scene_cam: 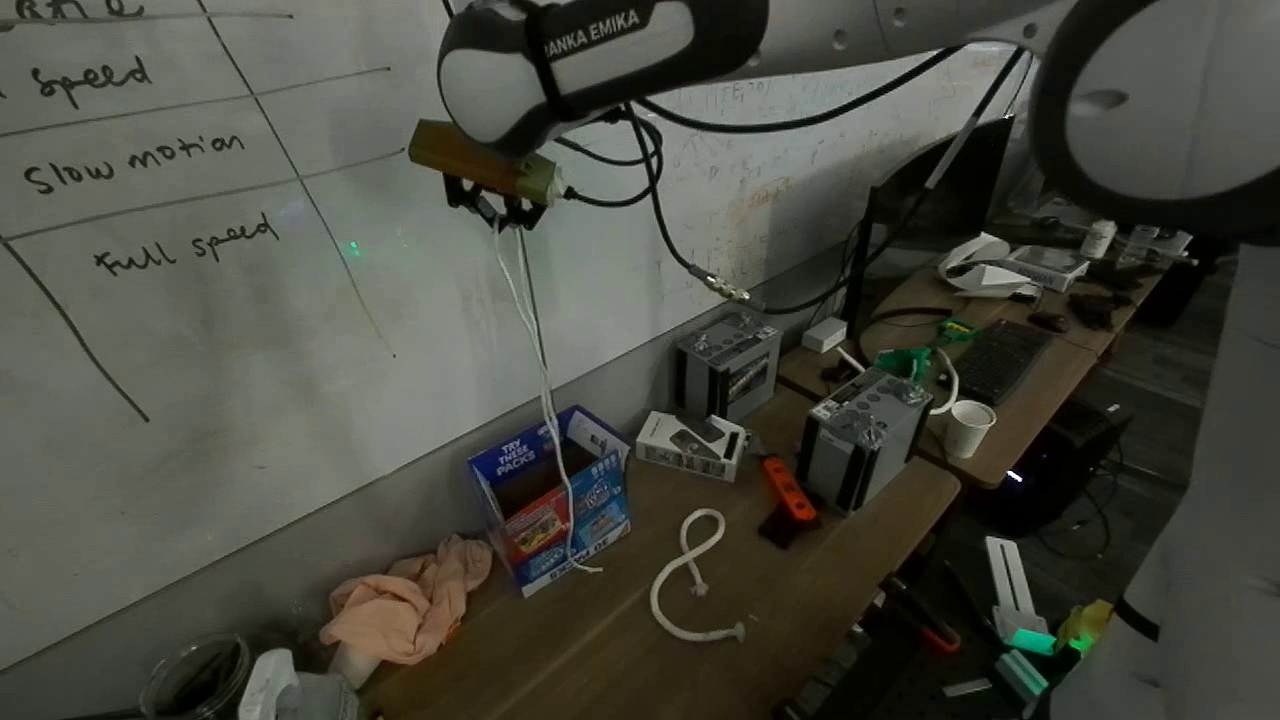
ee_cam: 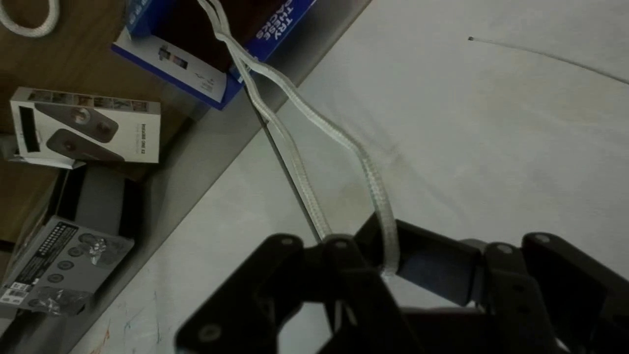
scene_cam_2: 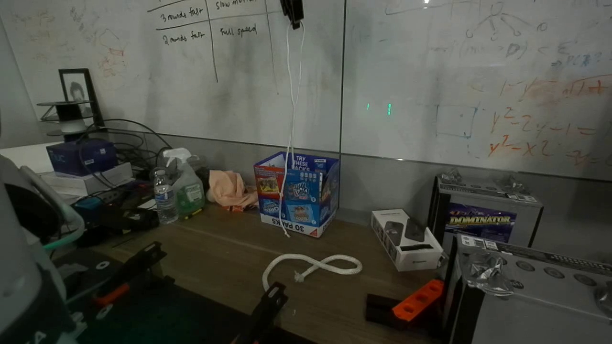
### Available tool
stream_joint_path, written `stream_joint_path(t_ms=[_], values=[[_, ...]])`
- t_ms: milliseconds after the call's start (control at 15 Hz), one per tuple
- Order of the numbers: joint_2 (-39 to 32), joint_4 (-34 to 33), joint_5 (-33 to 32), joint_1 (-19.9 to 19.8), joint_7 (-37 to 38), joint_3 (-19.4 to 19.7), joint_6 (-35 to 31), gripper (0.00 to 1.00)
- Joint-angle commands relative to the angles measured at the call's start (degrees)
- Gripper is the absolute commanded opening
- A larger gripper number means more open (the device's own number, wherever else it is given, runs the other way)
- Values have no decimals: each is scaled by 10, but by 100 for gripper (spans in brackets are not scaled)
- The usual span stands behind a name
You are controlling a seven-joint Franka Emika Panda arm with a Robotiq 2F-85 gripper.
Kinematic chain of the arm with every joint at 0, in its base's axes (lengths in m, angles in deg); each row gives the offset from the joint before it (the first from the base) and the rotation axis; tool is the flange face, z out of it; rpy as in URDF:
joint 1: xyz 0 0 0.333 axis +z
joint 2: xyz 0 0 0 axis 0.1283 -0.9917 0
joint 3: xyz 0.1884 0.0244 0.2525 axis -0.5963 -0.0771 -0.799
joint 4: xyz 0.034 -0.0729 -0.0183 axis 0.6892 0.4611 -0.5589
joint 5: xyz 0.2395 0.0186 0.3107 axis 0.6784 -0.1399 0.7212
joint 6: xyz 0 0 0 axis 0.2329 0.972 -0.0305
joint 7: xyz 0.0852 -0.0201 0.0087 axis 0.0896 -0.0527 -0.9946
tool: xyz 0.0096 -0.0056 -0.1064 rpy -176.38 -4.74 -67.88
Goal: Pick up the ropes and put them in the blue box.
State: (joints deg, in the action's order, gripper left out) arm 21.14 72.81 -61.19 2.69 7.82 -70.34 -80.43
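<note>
Ropes [scene_cam: 656, 600] — two, both white: one up in the end effector [scene_cam: 508, 222], one lying on the table [scene_cam: 580, 680]. L to R, ext. views: water bottle [scene_cam_2: 165, 203], then spray bottle [scene_cam_2: 190, 191] w/ greenish liquid just beside it. Next, pinkish-beige cloth [scene_cam: 410, 605], crumpled, on the table near the blue box [scene_cam: 606, 500]. Box stands upright, top open, "TRY THESE PACKS" on its back flap, "30 PACKS" low on its front. High above it, in front of the whiteboard [scene_cam: 300, 420], end effector is clenched on the hanging rope [ee_cam: 390, 243]. Two strands drop from the jaws, spread at top, close together lower down; wrist view has both running over the box's opening. In both ext. views one strand runs down across the box's front, outside, tip by the bottom edge — can't tell if it touches. Other strand's lower end: can't make out. Table rope [scene_cam_2: 342, 271] looks thicker, curled in a loop that crosses itself, ends apart; it's near the box but apart from it. Further R: white carton [scene_cam: 690, 445] w/ device pics, orange bar [scene_cam: 790, 490] near two grey boxy units [scene_cam: 865, 440], then white cup [scene_cam: 968, 428] & black keyboard [scene_cam: 1000, 358].
</note>
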Motion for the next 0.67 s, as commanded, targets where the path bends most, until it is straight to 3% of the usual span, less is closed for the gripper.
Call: stream_joint_path(t_ms=[0, 600], values=[[-51, -41, -13, 9, 14, 13, 1, 2], [-112, -4, 11, 3, -7, 26, -5, 2]])
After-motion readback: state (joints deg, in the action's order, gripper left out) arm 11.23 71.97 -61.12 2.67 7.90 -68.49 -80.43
